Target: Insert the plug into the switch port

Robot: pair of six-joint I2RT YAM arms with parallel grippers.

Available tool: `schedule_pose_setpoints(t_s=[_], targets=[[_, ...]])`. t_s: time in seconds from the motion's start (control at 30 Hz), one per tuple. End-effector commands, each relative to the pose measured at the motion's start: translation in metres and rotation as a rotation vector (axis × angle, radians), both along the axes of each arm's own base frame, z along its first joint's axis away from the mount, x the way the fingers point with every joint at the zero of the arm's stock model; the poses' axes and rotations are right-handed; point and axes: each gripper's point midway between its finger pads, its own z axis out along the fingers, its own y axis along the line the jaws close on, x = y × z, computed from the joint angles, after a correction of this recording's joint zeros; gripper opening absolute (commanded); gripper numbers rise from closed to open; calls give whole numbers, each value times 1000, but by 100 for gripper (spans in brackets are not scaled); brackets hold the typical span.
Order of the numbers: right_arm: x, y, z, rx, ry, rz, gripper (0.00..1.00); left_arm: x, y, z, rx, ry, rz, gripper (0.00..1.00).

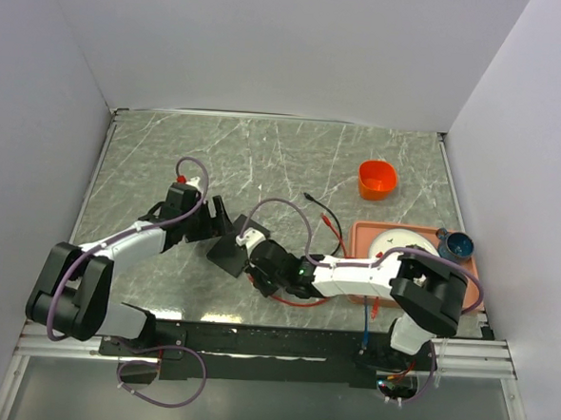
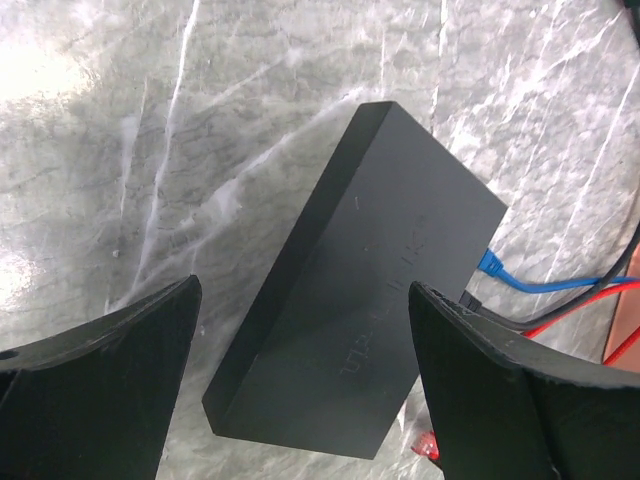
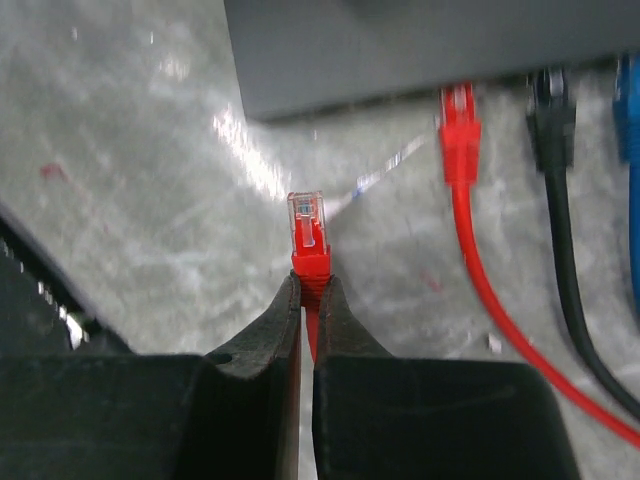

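A grey marbled bench carries an orange cup at the far right, standing apart from a salmon-pink tray that lies nearer, by the right edge. A white plate lies in the tray, and a blue bowl sits at its far right corner. 3 cables run side by side over the bench: a red cable, a black cable and a blue cable.

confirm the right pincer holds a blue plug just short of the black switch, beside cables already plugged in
Not quite: the plug in the right pincer is red, not blue, as the right wrist view shows. The rest holds: it sits just short of the black switch, beside cables already plugged in.
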Motion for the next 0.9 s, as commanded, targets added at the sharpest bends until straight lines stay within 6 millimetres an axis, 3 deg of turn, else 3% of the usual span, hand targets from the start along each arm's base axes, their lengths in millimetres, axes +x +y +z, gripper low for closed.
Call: schedule_pose_setpoints(t_s=[0.0, 0.87], targets=[[19, 24, 19, 53, -71, -27, 0, 7, -8, 7, -18, -45, -45, 90], [30, 29, 2, -29, -68, -53, 0, 2, -22, 0, -30, -19, -92, 86]])
